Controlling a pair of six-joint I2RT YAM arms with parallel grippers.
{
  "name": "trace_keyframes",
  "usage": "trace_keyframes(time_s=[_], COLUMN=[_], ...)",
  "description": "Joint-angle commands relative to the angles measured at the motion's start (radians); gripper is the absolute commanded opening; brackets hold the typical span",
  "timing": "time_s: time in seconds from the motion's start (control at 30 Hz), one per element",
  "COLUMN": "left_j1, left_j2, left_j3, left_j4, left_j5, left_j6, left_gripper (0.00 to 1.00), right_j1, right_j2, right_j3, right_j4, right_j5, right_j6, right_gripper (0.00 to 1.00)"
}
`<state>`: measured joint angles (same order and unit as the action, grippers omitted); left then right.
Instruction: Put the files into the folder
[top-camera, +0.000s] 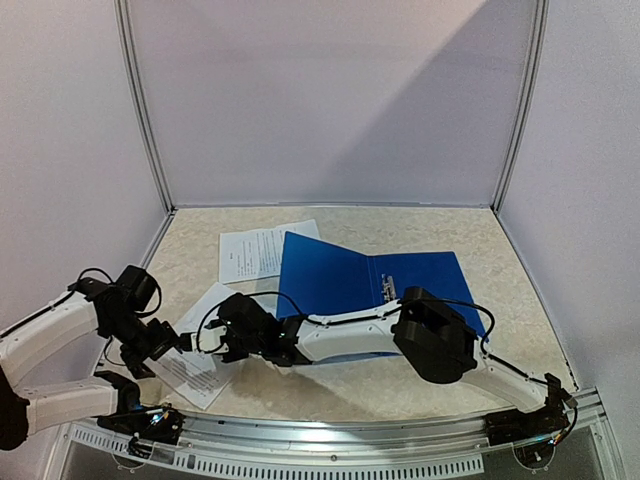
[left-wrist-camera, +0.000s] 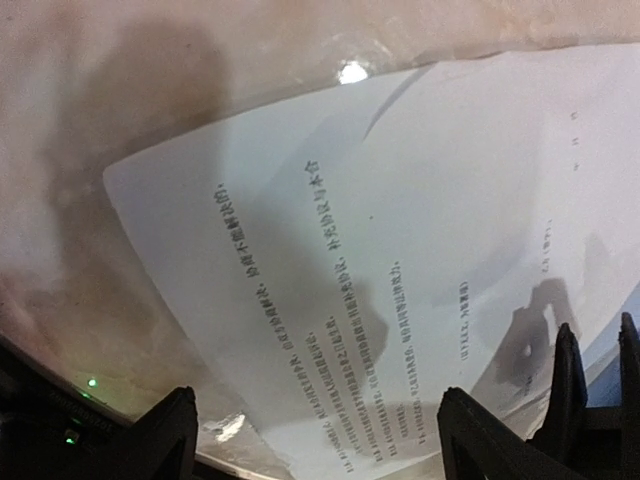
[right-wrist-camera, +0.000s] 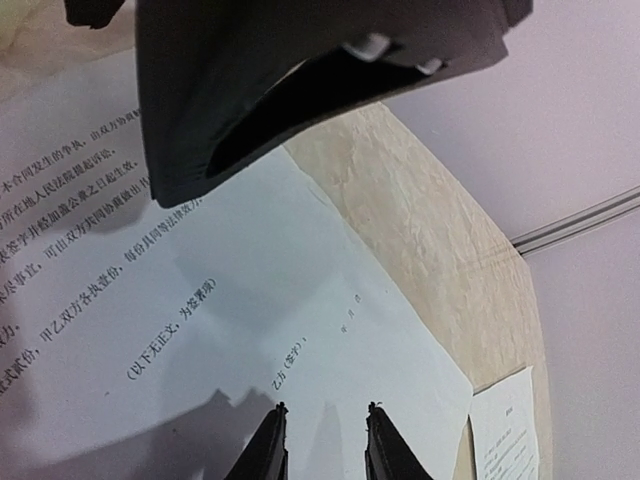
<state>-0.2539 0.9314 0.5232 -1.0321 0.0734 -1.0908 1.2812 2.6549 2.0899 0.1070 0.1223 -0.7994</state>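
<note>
Both arms stretch low over the sheet near the bench's front-left corner: left claw spread wide, right claw (reaching across from the right) narrowly apart.

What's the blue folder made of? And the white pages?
The folder is probably smooth plastic: its blue is bright and even, and its covers look stiff. The pages look like thin matte paper: white, very flat, printed with small black text.

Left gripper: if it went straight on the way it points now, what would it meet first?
Probably the printed sheet: the left gripper points straight at it, jaws open. How far off it lies is unclear.
</note>
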Motion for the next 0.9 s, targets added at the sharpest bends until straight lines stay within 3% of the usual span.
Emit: trace_keyframes(time_s=[0.0,0.1,0.37,0.67,0.87], left_j1=[-0.011,0.005,0.022,0.033,0.032], left_j2=[-0.013,0.003,0.048,-0.049,0.052], left_j3=[-0.026,-0.017,0.046,0.031,-0.020], left_j4=[0.136,0.157,0.123,-0.012,-0.018], left_j5=[0.156,0.142,0.110,0.175,0.189], left_j6=[-0.027,-0.018,0.008,-0.096,-0.020], left_gripper=[0.84,0.84,0.84,0.85,0.85], right_j1=[-0.080,-0.089,-0.053,0.006,0.003], right_j2=[0.065,0.025,-0.211,-0.333,-0.491], right_j3=[0.013,-0.007,0.038,0.097,0.076], right_j4=[-0.050,-0.130,-0.222,-0.265,-0.377], right_j5=[0.105,-0.002,-0.289,-0.273,-0.283], right_j6=[0.042,0.090,0.201,0.210,0.257], right_gripper=[0.27,0.28,0.48,0.49,0.50])
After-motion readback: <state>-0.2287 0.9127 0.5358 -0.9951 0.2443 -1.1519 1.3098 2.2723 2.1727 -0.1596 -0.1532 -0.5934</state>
